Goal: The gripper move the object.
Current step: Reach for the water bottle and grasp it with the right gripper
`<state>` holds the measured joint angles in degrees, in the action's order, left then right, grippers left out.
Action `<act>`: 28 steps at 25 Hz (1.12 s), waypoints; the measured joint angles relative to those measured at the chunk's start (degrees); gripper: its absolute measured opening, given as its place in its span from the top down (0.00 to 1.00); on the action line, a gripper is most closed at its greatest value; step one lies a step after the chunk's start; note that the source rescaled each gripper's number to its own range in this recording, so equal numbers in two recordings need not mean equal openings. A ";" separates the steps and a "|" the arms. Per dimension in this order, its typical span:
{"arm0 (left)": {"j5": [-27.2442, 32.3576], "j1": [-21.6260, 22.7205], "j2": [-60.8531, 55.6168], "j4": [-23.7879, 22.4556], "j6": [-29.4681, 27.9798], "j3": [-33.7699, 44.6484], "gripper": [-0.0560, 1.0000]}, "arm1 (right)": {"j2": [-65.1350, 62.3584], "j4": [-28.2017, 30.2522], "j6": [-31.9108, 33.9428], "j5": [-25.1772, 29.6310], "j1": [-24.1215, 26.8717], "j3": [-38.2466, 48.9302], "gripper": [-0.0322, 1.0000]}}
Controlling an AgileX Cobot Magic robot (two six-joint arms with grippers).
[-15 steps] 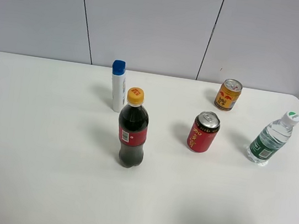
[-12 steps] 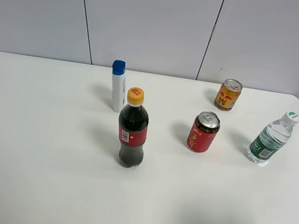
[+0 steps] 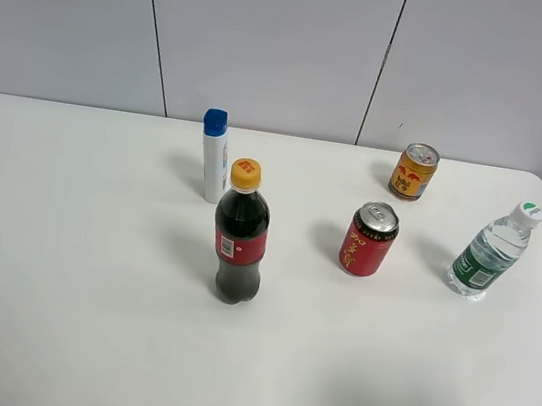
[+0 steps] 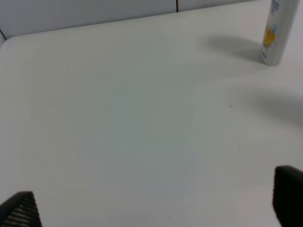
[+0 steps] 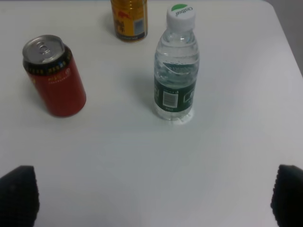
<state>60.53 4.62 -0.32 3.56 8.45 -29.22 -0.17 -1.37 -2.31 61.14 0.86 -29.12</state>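
Right gripper [image 5: 152,196] mostly cropped, water bottle [image 5: 176,66] fully visible

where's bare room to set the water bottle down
Bare: the table left of the white tube and cola bottle, and the front strip. Crowded: right rear, with red can, gold can, water bottle.

I'm looking down on the whole table [image 3: 51,334] from high, facing the wall [image 3: 273,42]. Right wrist is sitting closer, sharing the water bottle [image 5: 176,71] and red can [image 5: 54,78]; left wrist is sharing the white tube [image 4: 273,33].
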 joint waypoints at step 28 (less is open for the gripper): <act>0.00 0.00 0.00 0.00 0.00 0.00 0.00 | 14.65 8.38 0.18 8.81 0.00 -10.63 0.00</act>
<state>60.53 4.62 -0.32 3.56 8.45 -29.22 14.48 7.00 -2.13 69.96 0.86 -39.76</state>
